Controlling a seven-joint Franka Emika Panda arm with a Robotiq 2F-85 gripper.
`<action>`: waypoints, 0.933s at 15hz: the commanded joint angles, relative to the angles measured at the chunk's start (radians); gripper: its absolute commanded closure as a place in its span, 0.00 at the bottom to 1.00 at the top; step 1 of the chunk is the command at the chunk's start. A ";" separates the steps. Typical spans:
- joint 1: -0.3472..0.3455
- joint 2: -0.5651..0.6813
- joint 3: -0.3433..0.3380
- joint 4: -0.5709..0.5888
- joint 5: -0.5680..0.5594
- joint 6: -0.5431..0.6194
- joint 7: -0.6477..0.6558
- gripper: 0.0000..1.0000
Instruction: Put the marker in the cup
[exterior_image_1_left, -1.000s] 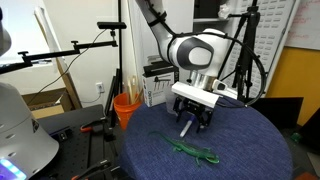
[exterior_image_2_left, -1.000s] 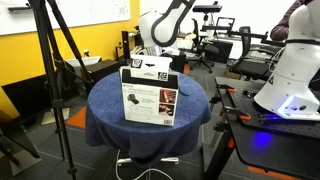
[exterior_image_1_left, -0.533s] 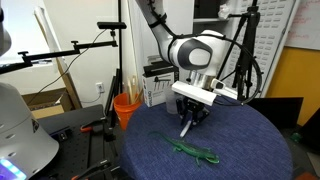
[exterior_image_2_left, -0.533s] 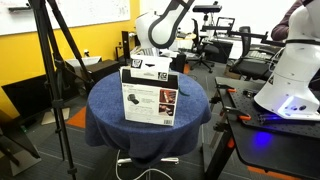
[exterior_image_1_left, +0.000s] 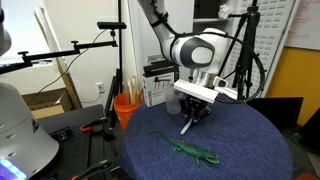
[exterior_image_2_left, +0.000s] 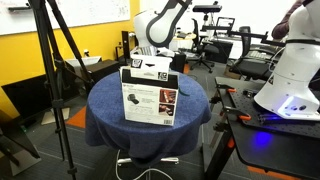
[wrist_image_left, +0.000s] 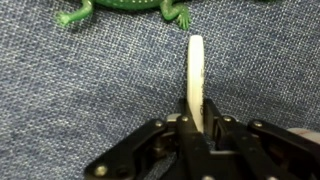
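Note:
My gripper (exterior_image_1_left: 192, 117) hangs over the middle of the blue-clothed round table (exterior_image_1_left: 245, 140), jaws shut on the marker (exterior_image_1_left: 187, 127). The marker is a slim white stick that slants down from the fingers toward the cloth. In the wrist view it (wrist_image_left: 196, 70) runs straight out from between the black fingers (wrist_image_left: 170, 135) of the gripper (wrist_image_left: 197, 125), pointing at the green toy lizard (wrist_image_left: 125, 8). Its blue end is not visible. The clear cup shows behind the gripper, next to the white box.
The green lizard (exterior_image_1_left: 195, 152) lies on the cloth just in front of the gripper. An orange bucket (exterior_image_1_left: 126, 108) stands beside the table, with a white box (exterior_image_1_left: 155, 92) next to it. A printed cardboard box (exterior_image_2_left: 150, 93) stands on the table (exterior_image_2_left: 105, 112). Tripods and equipment surround it.
The jaws have gone from open around the marker to shut on it. The arm has stayed over the same spot, and the lizard has not moved.

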 joint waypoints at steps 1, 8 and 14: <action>-0.039 -0.025 0.035 0.028 0.021 -0.026 0.026 0.95; -0.095 -0.125 0.088 -0.023 0.135 0.030 0.006 0.95; -0.102 -0.254 0.152 -0.141 0.262 0.190 -0.020 0.95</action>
